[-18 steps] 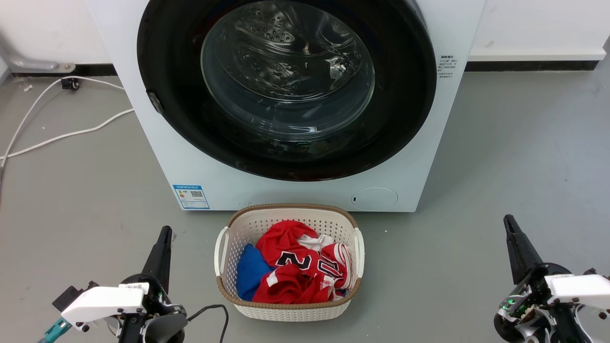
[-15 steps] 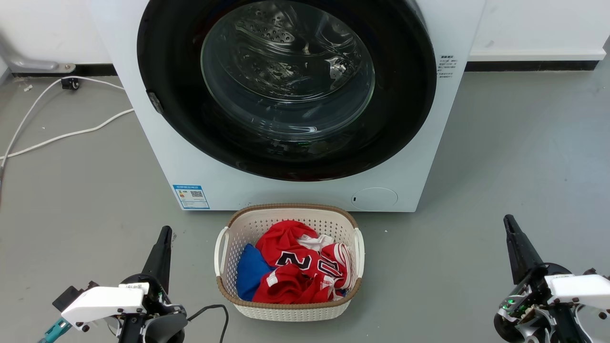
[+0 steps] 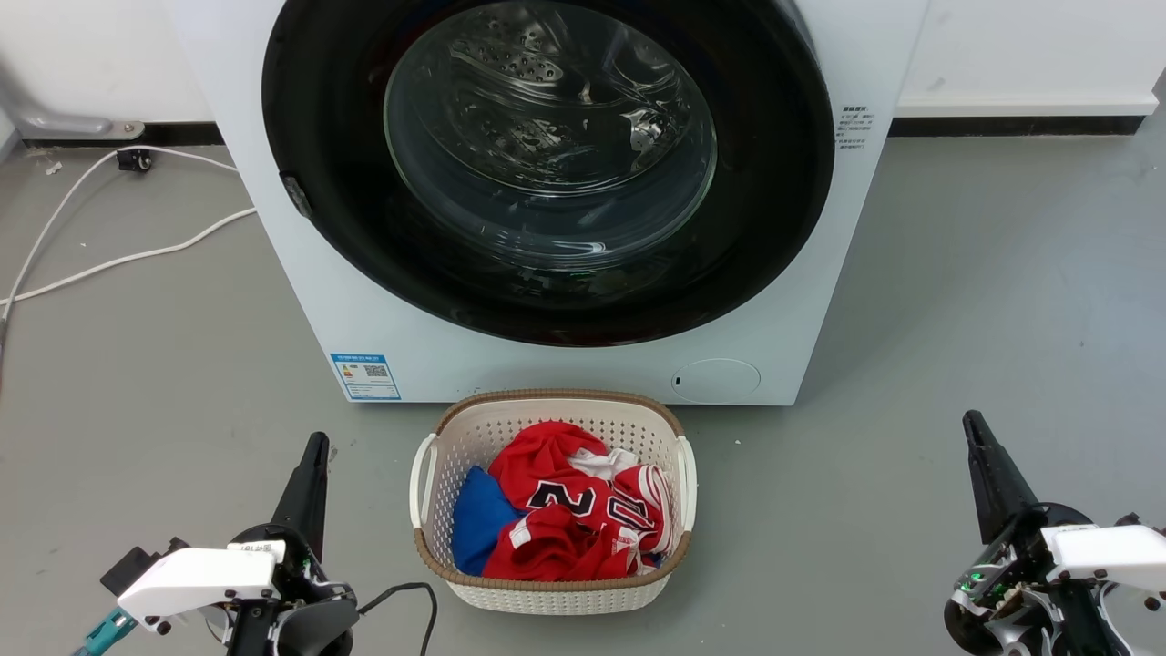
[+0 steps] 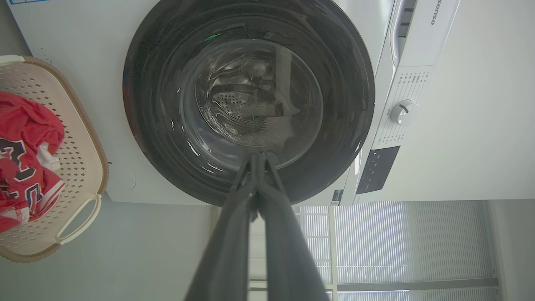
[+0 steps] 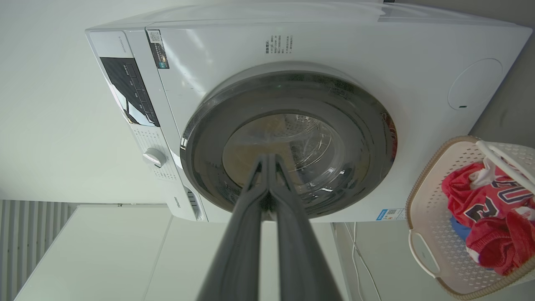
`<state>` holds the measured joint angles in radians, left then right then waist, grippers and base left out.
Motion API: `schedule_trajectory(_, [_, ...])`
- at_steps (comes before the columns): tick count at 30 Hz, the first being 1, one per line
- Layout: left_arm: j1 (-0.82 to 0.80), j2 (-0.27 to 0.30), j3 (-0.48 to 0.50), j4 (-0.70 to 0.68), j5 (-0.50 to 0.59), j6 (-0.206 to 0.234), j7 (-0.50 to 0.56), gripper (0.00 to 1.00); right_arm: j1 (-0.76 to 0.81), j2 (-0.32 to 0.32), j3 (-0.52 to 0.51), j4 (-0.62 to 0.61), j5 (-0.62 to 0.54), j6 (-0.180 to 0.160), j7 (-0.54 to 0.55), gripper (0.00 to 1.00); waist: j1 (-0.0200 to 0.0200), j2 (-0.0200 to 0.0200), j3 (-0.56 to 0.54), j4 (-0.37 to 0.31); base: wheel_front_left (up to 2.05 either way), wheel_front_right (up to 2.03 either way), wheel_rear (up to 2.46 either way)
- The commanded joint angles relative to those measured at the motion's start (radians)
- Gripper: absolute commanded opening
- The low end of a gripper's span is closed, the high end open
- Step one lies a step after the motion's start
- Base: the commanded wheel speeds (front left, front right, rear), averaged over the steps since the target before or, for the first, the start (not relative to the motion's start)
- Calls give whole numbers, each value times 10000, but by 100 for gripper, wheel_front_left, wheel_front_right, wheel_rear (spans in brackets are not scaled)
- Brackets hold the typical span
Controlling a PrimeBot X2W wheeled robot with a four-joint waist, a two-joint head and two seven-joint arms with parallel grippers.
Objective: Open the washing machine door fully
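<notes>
The washing machine door (image 3: 547, 173) is a big round glossy black disc with a bulging clear glass centre, lying closed against the white machine front (image 3: 310, 301). It also faces me in the left wrist view as the door (image 4: 248, 102) and in the right wrist view as the door (image 5: 288, 138). My left gripper (image 3: 316, 444) is low on the floor side at lower left, shut, well short of the machine. My right gripper (image 3: 972, 421) sits at lower right, also shut and holding nothing. The fingertips meet in both wrist views: left gripper (image 4: 257, 156), right gripper (image 5: 268, 158).
A white laundry basket (image 3: 437, 560) with red and blue clothes stands on the grey floor right in front of the machine, between my arms. White cables (image 3: 109, 260) trail over the floor at left. A control dial (image 4: 402, 113) sits on the machine's panel.
</notes>
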<state>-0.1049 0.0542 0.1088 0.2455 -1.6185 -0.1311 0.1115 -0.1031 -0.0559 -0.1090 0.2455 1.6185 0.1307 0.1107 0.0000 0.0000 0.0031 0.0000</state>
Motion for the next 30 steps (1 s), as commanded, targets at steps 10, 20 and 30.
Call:
schedule_trajectory(10, [-80, -21, 54, 5, 48, -34, 23, 0, -121, 41, -17, 11, -55, 0, 30, 0, 0, 0, 0, 0, 0, 0, 0])
schedule_trajectory(20, [328, -51, -70, 337, 29, 4, -57, 100, 331, 37, 12, 336, -40, -2, -44, 100, 0, 0, 1, 1, 0, 0, 0])
schedule_trajectory(30, [414, -49, -42, -104, 1341, 61, -562, 100, 483, 38, -118, -54, -1504, -1, -549, 100, 0, 0, 14, 10, 0, 0, 0])
